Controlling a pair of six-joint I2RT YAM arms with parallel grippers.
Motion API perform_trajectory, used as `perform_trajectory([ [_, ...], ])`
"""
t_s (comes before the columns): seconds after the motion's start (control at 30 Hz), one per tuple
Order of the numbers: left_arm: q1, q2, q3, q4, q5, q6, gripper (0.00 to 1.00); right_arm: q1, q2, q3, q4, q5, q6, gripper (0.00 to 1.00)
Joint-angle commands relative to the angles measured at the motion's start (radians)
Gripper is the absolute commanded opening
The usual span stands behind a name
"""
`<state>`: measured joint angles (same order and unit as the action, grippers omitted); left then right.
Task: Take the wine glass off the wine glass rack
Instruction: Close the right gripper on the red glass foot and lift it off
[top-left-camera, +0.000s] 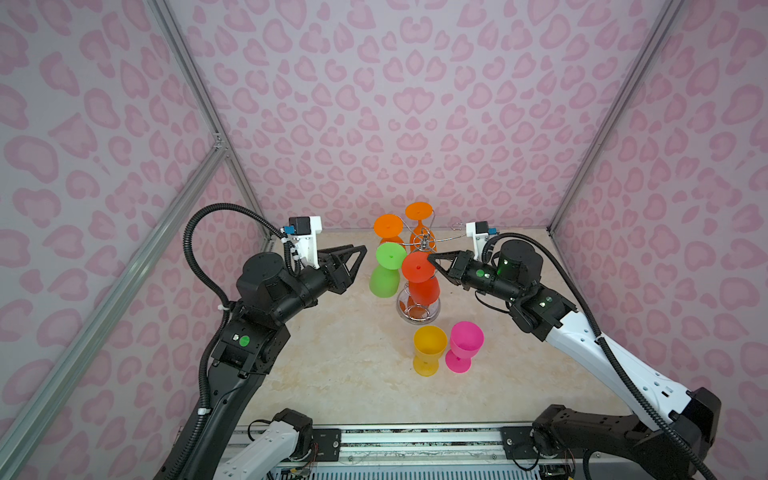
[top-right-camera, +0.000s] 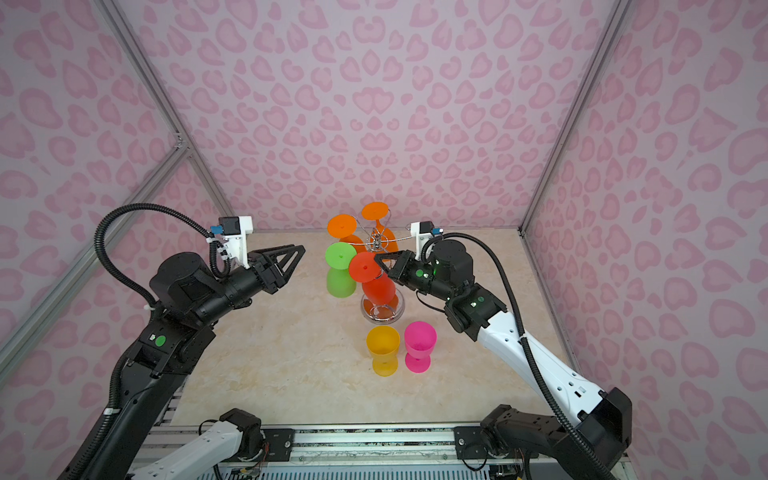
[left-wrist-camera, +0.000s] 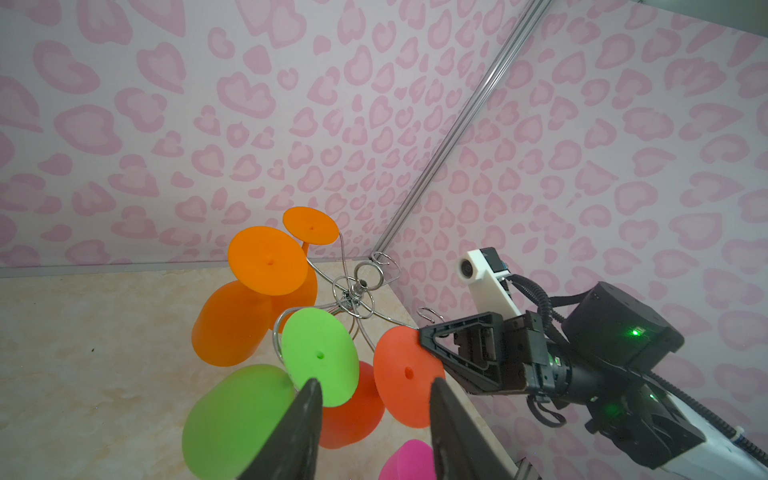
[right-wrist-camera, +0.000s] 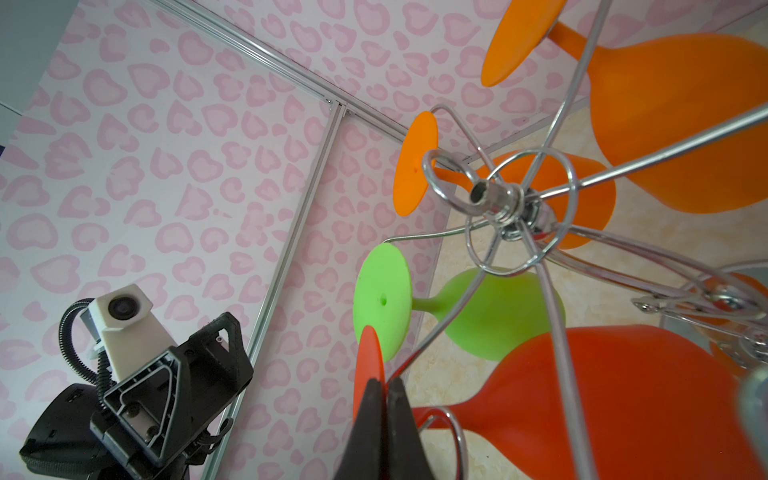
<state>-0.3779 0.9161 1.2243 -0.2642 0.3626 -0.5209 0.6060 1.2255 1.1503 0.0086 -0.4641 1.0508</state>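
Note:
The chrome wine glass rack (top-left-camera: 424, 245) stands at the back middle of the table, seen in both top views, with several wine glasses hanging upside down from its arms. The red glass (top-left-camera: 423, 289) hangs nearest the front and the green one (top-left-camera: 383, 282) to its left. My right gripper (top-left-camera: 430, 256) is shut, its tips (right-wrist-camera: 384, 380) against the red glass's foot (right-wrist-camera: 368, 357) and a wire arm of the rack (right-wrist-camera: 507, 199). Whether the wire is pinched does not show. My left gripper (top-left-camera: 362, 248) hangs open left of the green glass, nothing between its fingers (left-wrist-camera: 309, 399).
Two orange glasses (top-left-camera: 388, 226) (top-left-camera: 418, 211) hang at the back of the rack. A yellow glass (top-left-camera: 428, 347) and a pink glass (top-left-camera: 465, 343) stand upright just in front of the rack's round base (top-left-camera: 432, 318). Patterned walls enclose the table on three sides.

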Motion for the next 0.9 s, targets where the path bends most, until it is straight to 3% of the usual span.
perform_trajectory([
  [0.0,0.002,-0.003,-0.002,0.012,0.005,0.012,0.45,-0.005,0.011,0.006,0.04,0.007,-0.01,0.0],
  [0.5,0.003,0.002,0.006,0.006,0.012,0.01,0.45,-0.085,0.004,0.003,0.074,-0.019,0.02,0.0],
  [0.87,0.005,0.017,0.017,0.008,0.02,0.012,0.45,-0.174,-0.113,-0.097,0.116,-0.073,0.093,0.0],
])
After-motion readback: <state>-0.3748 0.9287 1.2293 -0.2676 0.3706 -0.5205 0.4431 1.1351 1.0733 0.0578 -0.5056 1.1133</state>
